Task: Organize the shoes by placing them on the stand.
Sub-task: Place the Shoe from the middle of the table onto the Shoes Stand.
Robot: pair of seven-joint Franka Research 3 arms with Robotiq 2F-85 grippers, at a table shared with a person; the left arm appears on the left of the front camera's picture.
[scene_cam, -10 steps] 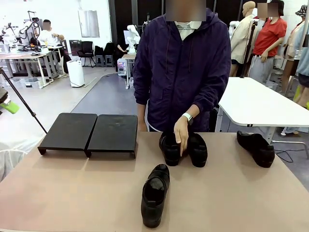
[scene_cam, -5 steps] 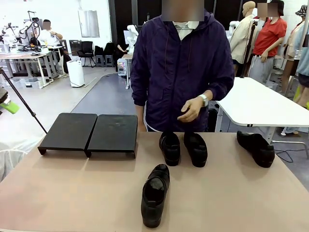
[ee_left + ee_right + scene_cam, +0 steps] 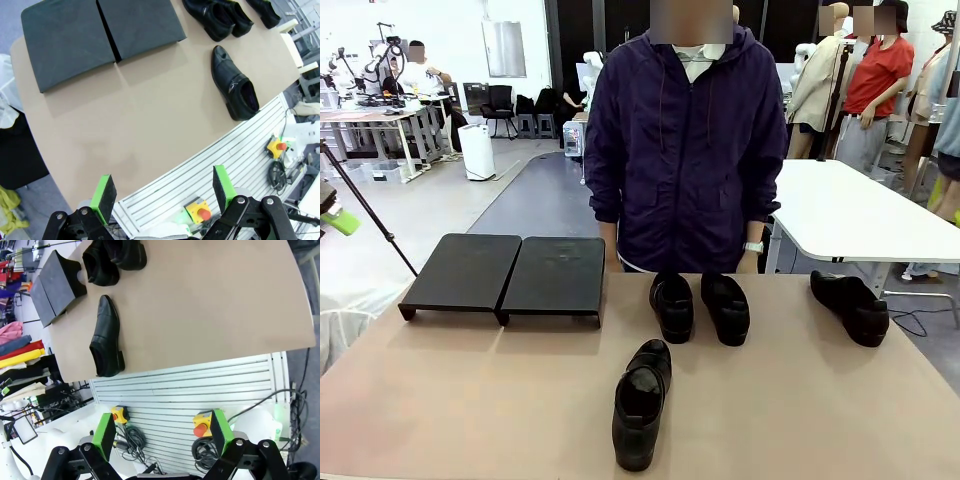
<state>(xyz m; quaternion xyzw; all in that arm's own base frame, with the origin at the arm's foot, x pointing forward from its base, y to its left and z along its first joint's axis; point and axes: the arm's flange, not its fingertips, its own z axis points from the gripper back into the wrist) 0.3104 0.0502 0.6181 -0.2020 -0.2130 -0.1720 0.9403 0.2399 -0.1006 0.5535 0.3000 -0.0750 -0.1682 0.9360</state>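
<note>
The stand is two low matte-black platforms side by side at the table's far left, with nothing on top. Two black glossy shoes sit as a pair at the far centre, in front of the person. A third shoe lies at the far right and a fourth near the front edge. My left gripper hangs open high above the table's near edge, with the stand and the near shoe far below it. My right gripper is open too, off the table's edge, well away from the near shoe.
The person in a dark purple jacket stands at the far side with both arms down. A white table stands behind on the right and a tripod leg on the left. Slatted aluminium base with emergency-stop boxes borders the near edge.
The person's hand, which pointed down at the pair of shoes a second ago, has lifted and dropped to the side. Shoes, stand and both grippers have not moved.
</note>
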